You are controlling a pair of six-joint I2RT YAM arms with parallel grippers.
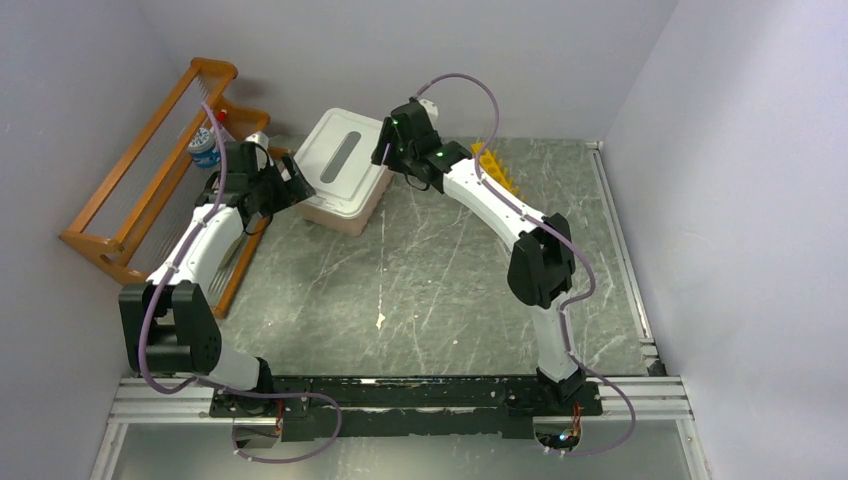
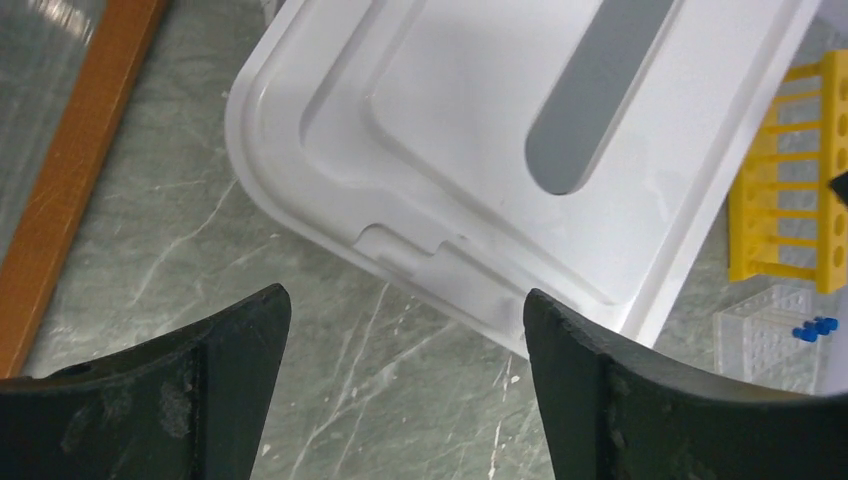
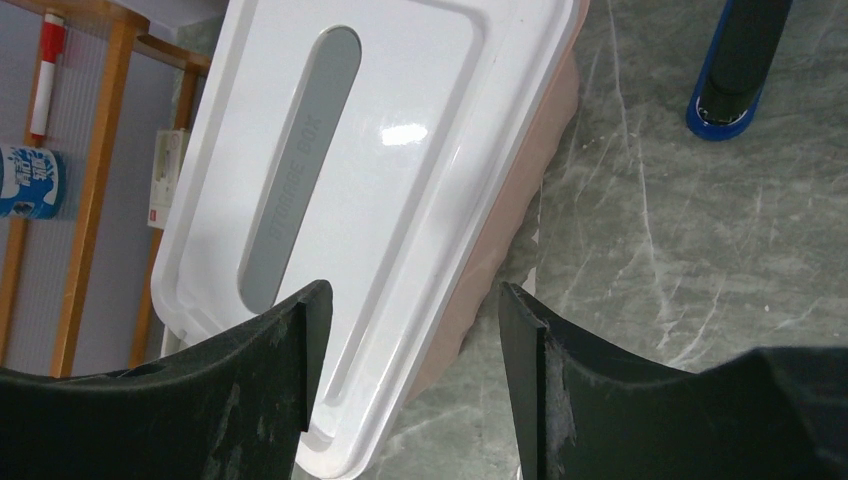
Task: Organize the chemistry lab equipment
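Glossy white plastic catches the ceiling light on the storage lid (image 3: 420,150), its inset strip (image 3: 300,160) a flat matt grey. Beneath it, the tub (image 3: 510,240) is cloudy, translucent pink plastic. The table (image 1: 430,260) has a smooth grey marbled top with a low sheen. The wooden rack (image 2: 75,170) is varnished orange-brown timber, the yellow rack (image 2: 745,215) smooth moulded plastic. Beside it stand blue-capped tubes (image 2: 815,326) of clear plastic. The left gripper (image 2: 405,390) and right gripper (image 3: 415,380) show matt black fingers, scuffed with pale, dusty marks.
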